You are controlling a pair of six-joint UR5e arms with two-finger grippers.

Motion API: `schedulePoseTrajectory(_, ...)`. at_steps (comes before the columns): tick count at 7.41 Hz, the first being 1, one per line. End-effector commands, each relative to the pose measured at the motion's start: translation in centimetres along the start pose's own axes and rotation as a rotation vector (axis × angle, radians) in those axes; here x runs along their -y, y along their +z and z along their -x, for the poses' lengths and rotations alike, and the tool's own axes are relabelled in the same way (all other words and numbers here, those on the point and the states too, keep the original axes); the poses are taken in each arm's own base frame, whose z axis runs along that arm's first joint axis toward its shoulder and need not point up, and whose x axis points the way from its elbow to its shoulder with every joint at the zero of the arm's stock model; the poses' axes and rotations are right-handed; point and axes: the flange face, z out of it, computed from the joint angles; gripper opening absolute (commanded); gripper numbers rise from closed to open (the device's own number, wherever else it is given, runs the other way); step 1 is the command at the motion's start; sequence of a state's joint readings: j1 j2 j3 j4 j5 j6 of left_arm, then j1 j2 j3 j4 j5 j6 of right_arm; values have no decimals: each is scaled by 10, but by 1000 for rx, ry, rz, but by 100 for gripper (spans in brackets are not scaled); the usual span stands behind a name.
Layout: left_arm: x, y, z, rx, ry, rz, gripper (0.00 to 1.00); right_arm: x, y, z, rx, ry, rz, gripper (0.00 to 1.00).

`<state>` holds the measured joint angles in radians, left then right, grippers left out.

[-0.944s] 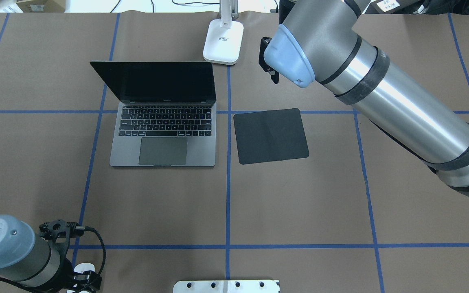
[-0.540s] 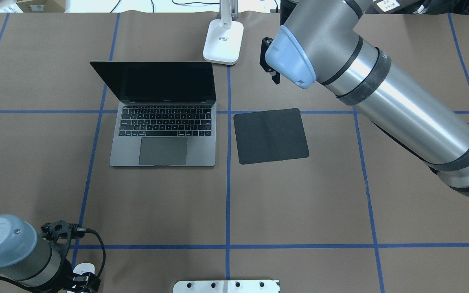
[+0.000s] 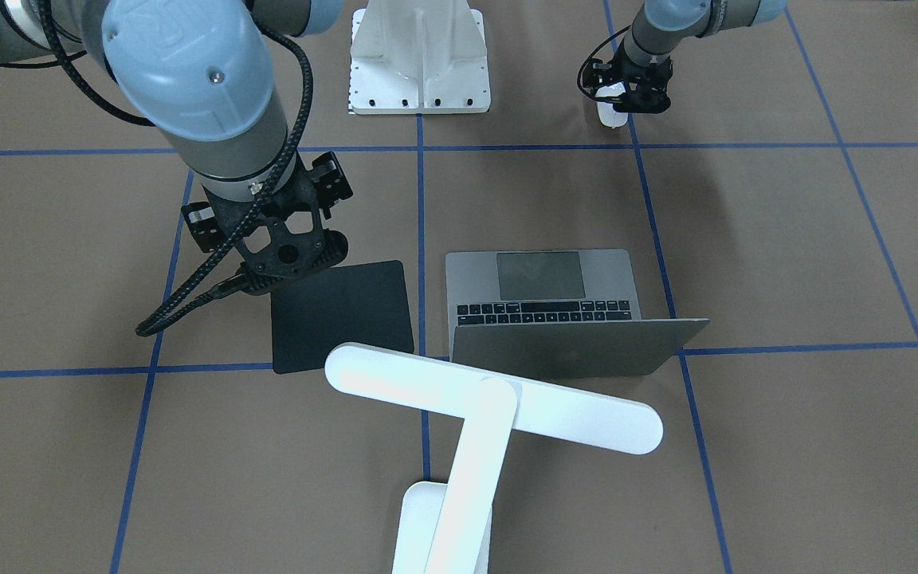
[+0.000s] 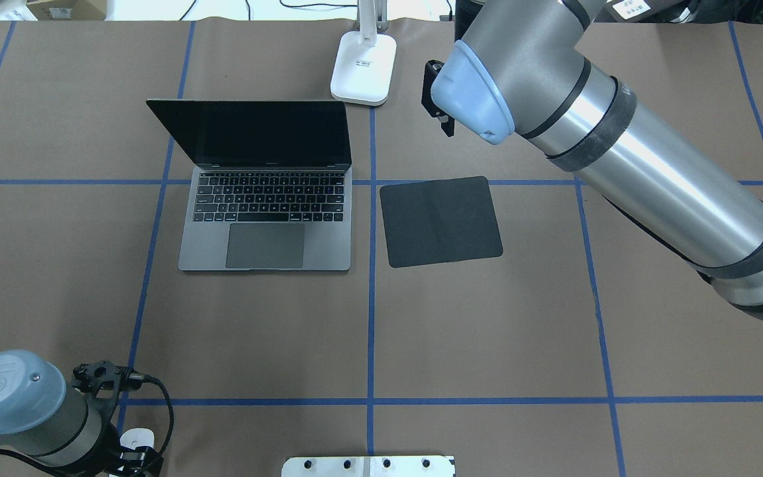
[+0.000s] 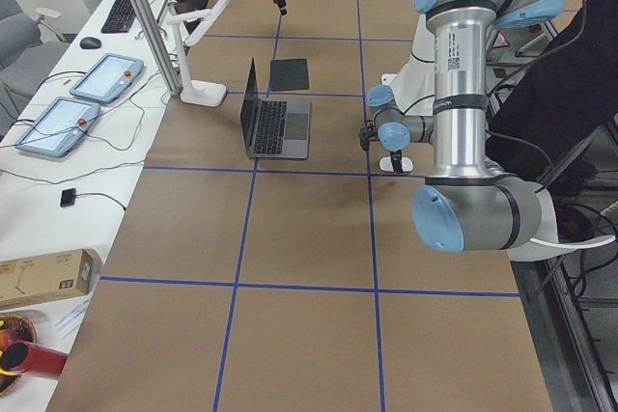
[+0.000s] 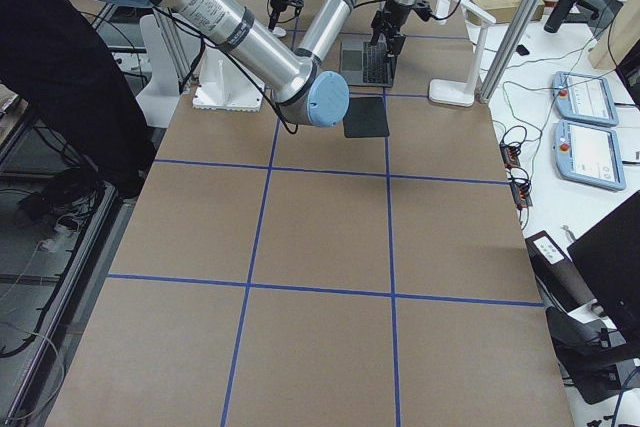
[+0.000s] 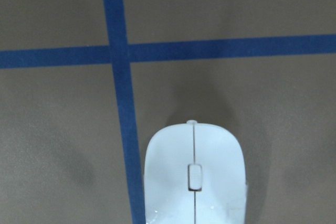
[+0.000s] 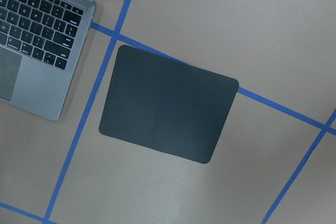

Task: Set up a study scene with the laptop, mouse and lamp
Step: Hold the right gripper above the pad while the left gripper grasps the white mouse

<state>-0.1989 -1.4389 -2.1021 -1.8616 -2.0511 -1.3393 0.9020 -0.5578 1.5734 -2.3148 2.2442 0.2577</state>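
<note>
The laptop [image 4: 265, 225] stands open at table centre-left, screen dark. The white lamp [image 3: 491, 399] is behind it, its base [image 4: 363, 66] at the far edge. The white mouse [image 4: 136, 437] lies on the table near the robot's side, beside a blue tape line, and fills the lower left wrist view [image 7: 194, 177]. My left gripper [image 3: 626, 100] is down around the mouse; I cannot tell whether its fingers grip it. My right gripper [image 3: 288, 267] hangs over the far edge of the black mouse pad [image 4: 441, 222], seen side-on, with nothing visible in it.
The white robot pedestal [image 3: 419, 56] is bolted at the near-robot edge. Blue tape lines grid the brown table. The right arm's long link [image 4: 653, 179] spans the right half of the overhead view. Tablets and a keyboard lie on a side bench [image 5: 97, 84].
The left arm's wrist has shifted slightly to the right over the mouse. The mouse, laptop, lamp and pad stay where they were. The right arm has barely moved.
</note>
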Motion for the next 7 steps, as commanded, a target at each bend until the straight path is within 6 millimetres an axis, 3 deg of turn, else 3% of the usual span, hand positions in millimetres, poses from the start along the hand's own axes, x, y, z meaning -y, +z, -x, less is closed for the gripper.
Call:
schedulePoseTrajectory(1,-1,0,-2,-5,10,12,87,0,0,0,0,0,0,100)
schedulePoseTrajectory(3,-2,0,-2,-8,33,26,82,0,-1,1,1,-2,-2,100)
schedulePoseTrajectory(7,3,5,0,-1,48,24,82,-2,-2,1,0,-4,-5,100)
